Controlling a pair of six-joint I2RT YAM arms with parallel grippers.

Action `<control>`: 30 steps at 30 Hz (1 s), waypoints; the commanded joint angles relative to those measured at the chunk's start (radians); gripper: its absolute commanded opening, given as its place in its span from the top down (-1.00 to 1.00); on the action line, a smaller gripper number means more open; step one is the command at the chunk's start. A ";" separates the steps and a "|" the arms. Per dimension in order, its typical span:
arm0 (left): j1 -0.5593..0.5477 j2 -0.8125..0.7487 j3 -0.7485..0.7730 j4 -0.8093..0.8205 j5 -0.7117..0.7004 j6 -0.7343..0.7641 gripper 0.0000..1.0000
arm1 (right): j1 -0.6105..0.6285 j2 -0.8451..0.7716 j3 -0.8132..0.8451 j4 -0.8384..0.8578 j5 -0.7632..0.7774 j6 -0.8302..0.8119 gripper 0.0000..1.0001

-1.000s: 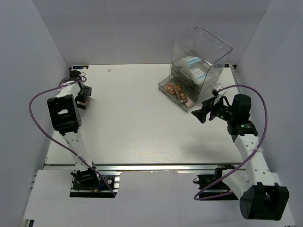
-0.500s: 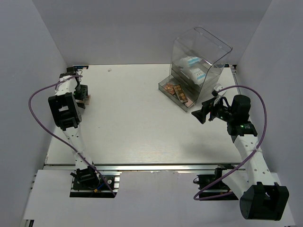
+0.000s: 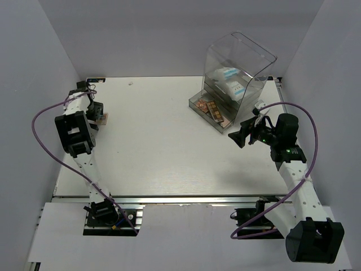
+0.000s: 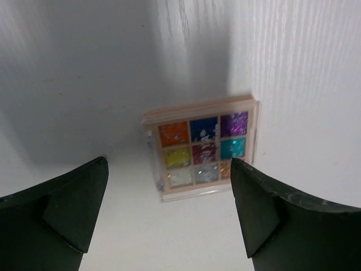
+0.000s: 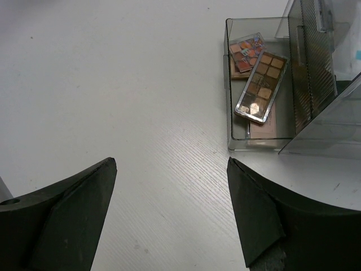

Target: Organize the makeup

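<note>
Flat and face up on the white table [image 3: 163, 152], near its far left edge: a small square pink-framed nine-pan palette [image 4: 200, 148] in bright colours, not yet gripped. Directly above it, the left gripper [image 4: 168, 169], black fingers spread to full width, nothing held. Palette sitting between the fingers but off-centre, one corner partly hidden behind the right-hand finger in the wrist view.

Well apart, at the far right of the table: the tall clear acrylic drawer box [image 3: 242, 56], its bottom drawer [image 5: 231, 79] pulled out. Inside the drawer, a long brown-toned palette [image 5: 260, 84] laid slantwise over a smaller orange-and-pink palette [image 5: 246, 52]. Higher in the box, white blue-printed pouches [image 3: 228, 82]. Just short of the drawer, the right gripper [image 5: 171, 164], likewise wide open and empty, hovering over bare tabletop.

Likely step: picking up the only loose palette in view.

Risks, judged from here:
- Little edge to pinch on a thin, flat case hugging the table.
- One fingertip landing on the lid instead of beside it, or scraping the surface.
- Off-centre closing shoving the palette sideways rather than clamping it.
- Slick plastic sliding out during the long carry across.
- At the drawer, crowding with the right arm.
- A stack too high to let the drawer shut.
</note>
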 commanded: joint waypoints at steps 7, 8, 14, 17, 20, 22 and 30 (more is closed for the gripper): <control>0.005 -0.326 -0.337 0.420 0.033 0.611 -0.96 | -0.004 -0.024 -0.018 0.052 -0.004 0.009 -0.68; 0.005 -0.349 -0.376 0.462 0.062 0.665 -0.96 | -0.002 -0.021 -0.021 0.053 -0.006 0.011 -0.68; -0.003 -0.390 -0.520 0.577 0.163 0.981 -0.94 | -0.002 -0.016 -0.016 0.063 -0.012 0.017 -0.68; -0.030 -0.336 -0.497 0.568 0.157 1.099 -0.94 | -0.004 -0.013 -0.007 0.059 -0.015 0.019 -0.69; -0.061 -0.284 -0.453 0.566 0.128 1.172 -0.94 | -0.004 -0.014 0.001 0.047 -0.013 0.002 -0.70; -0.073 -0.285 -0.483 0.631 0.116 1.237 -0.93 | -0.004 -0.014 0.001 0.043 -0.013 -0.010 -0.71; -0.078 -0.262 -0.456 0.675 0.067 1.397 -0.91 | -0.004 0.004 -0.006 0.061 -0.015 -0.012 -0.72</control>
